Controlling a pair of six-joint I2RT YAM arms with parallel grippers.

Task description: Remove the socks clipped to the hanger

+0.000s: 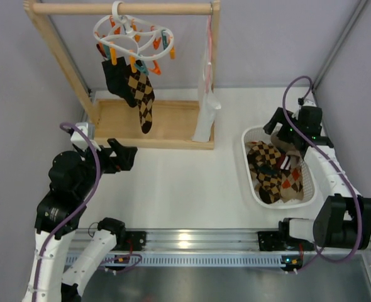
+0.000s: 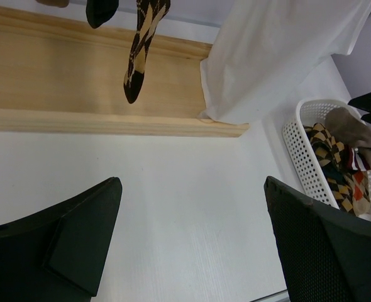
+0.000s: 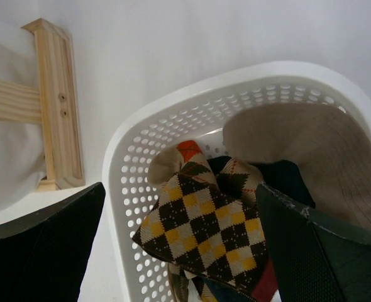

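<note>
The white ring hanger (image 1: 132, 33) with orange and teal clips hangs by its hook from the wooden rail. A black sock (image 1: 114, 78) and a brown-and-tan diamond-checked sock (image 1: 142, 95) hang clipped to it. Both show at the top of the left wrist view, the checked sock (image 2: 141, 50) beside the black toe (image 2: 100, 11). My left gripper (image 1: 130, 157) (image 2: 192, 189) is open and empty, high over the table in front of the frame. My right gripper (image 1: 280, 129) (image 3: 180, 187) is open and empty over the basket's far end, above a loose checked sock (image 3: 204, 226).
The wooden rail frame (image 1: 154, 123) stands at the back, with a white cloth (image 1: 205, 107) with pink strap hanging on its right. A white perforated basket (image 1: 251, 182) (image 3: 119, 163) at the right holds several socks, including a plain brown one (image 3: 299, 145).
</note>
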